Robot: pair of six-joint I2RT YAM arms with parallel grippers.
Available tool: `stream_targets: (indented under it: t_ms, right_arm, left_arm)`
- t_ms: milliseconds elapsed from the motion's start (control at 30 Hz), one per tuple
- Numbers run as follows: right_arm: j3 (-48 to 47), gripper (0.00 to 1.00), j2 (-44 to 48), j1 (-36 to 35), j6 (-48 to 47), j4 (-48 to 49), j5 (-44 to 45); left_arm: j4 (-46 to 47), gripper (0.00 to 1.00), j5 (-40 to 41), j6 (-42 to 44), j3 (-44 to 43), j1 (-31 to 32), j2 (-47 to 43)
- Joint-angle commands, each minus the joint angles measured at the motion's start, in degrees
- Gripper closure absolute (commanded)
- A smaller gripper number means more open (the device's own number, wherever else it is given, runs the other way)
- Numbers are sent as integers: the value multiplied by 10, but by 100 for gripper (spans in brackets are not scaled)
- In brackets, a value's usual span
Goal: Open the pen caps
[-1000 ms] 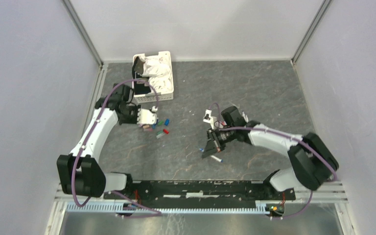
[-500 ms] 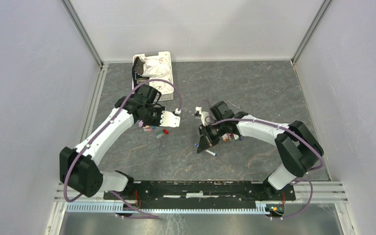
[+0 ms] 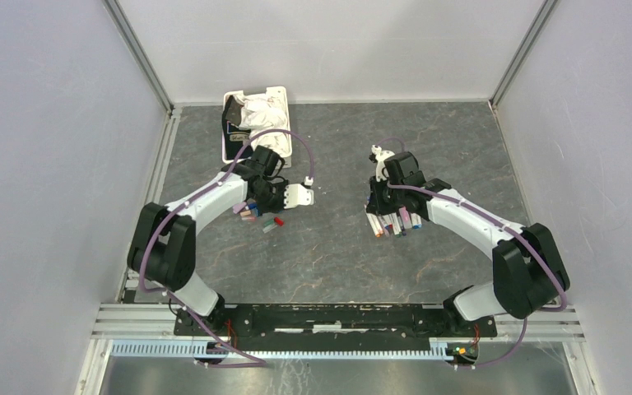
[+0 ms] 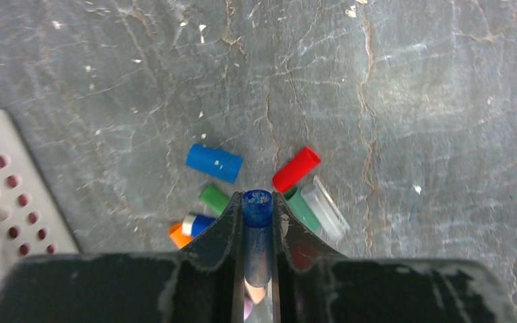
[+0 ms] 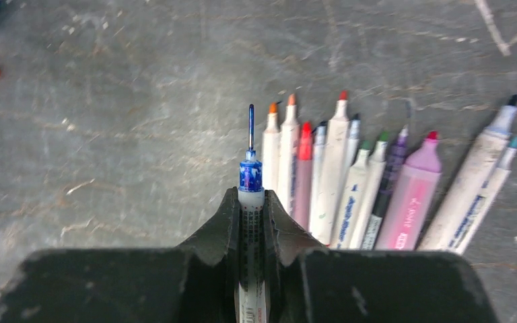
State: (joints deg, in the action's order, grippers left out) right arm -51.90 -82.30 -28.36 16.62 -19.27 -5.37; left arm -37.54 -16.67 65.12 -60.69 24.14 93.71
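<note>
My left gripper (image 4: 257,210) is shut on a dark blue pen cap (image 4: 257,205), its open end facing outward, just above the table. Loose pen caps lie around it: blue (image 4: 213,163), red (image 4: 296,169), green (image 4: 213,198), clear (image 4: 326,207) and orange (image 4: 177,235). From above, the left gripper (image 3: 271,204) sits over this cap cluster (image 3: 267,220). My right gripper (image 5: 251,202) is shut on a white pen (image 5: 250,176) whose thin blue tip is bare. It hangs at the left end of a row of uncapped pens (image 5: 350,188); from above, that row (image 3: 395,224) lies under the right gripper (image 3: 376,207).
A white slotted basket (image 3: 281,152) holding crumpled white cloth stands at the back left, and its perforated corner (image 4: 7,188) shows left of the caps. Grey walls with metal rails close the table on three sides.
My right gripper carried the blue-tipped pen from the table's middle back and right to the pen row. The left arm swung its gripper rightward over the caps.
</note>
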Motion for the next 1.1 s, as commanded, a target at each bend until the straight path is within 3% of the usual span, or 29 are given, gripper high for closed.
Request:
stream_targets:
  t_ms: [0, 67, 167, 533, 567, 600, 633, 767, 1067]
  right_arm:
    - [-13, 100, -18, 3, 12, 46, 107]
    - [-8, 100, -30, 2, 13, 59, 125]
    - [8, 100, -41, 2, 19, 90, 132]
    - [23, 100, -77, -3, 16, 134, 169]
    - [26, 99, -78, -5, 15, 138, 175]
    - [30, 98, -79, -7, 14, 144, 180]
    - [36, 97, -80, -11, 13, 150, 184]
    - [40, 90, -95, -21, 6, 160, 201]
    - [39, 76, -115, -31, -5, 163, 210]
  left_arm:
    - [53, 87, -31, -42, -4, 0, 29]
    - [54, 83, -38, -46, -7, 0, 36]
    - [53, 69, -40, -55, -8, 2, 40]
    - [-32, 49, -74, -84, -77, 0, 9]
    - [-51, 21, -77, -90, -95, -1, 9]
    - [-78, 5, -81, -96, -113, -1, 9]
    - [-101, 1, -85, -105, -133, -1, 9]
    - [-148, 0, -109, -137, -179, -7, -12]
    - [-153, 0, -93, -193, -224, -39, -93]
